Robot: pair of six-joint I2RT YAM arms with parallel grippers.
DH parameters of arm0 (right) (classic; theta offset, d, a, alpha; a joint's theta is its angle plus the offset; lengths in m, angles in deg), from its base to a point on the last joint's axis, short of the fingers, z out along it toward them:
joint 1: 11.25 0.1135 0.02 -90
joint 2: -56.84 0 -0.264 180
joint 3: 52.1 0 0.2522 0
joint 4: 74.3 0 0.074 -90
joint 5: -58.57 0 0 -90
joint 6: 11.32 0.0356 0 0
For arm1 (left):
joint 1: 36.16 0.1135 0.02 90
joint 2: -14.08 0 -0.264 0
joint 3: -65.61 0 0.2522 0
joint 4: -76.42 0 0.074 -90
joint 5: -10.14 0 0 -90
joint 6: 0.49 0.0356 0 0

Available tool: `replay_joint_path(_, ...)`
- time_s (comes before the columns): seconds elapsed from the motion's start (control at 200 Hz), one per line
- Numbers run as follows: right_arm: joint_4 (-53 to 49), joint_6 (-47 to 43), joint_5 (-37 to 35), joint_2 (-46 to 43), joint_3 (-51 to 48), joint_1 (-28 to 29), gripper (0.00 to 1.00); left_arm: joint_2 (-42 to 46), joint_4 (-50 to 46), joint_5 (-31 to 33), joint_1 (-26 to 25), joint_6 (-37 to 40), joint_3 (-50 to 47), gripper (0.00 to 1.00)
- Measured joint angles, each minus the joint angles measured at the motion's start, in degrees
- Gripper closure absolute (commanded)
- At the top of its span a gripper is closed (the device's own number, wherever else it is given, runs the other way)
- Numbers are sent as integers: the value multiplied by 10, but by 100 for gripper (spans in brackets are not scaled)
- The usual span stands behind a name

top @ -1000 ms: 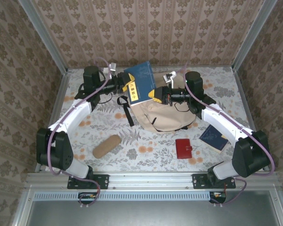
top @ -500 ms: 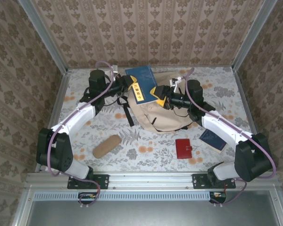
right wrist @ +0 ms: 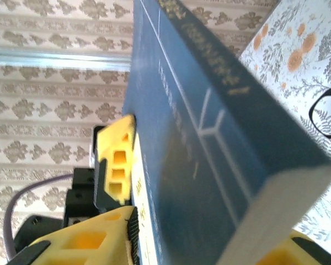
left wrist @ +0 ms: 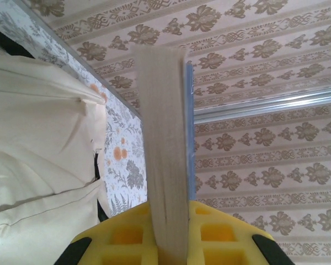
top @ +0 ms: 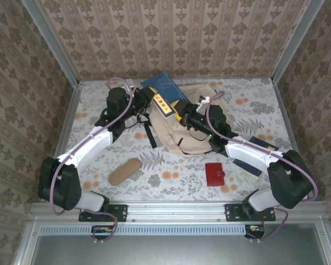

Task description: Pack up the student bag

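Left wrist view: my left pincer [left wrist: 166, 234] is clamped narrow on the blue book [left wrist: 163, 127], which I hold edge-on. My right pincer [right wrist: 196, 245] straddles the same book; whether it is gripping or loose, I cannot tell. The student bag [left wrist: 38, 138] lies just beneath the book. Its cloth looks soft and floppy, so I would take hold at the rim of its mouth.

The left arm [top: 91, 141] and right arm [top: 254, 150] have white link shells, black joints and black bases. A lilac cable [top: 56, 176] runs along each; the yellow fingers [left wrist: 121, 237] bear square recesses.
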Motion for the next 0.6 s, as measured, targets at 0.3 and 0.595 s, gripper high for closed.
replay_joint_path(0.3,-46,-16,-24,-9,0,-4,94,0,-39,4,-9,2,-1,42)
replay_joint_path(0.595,-359,-168,-59,-148,14,-89,94,0,-274,28,-37,162,46,28)
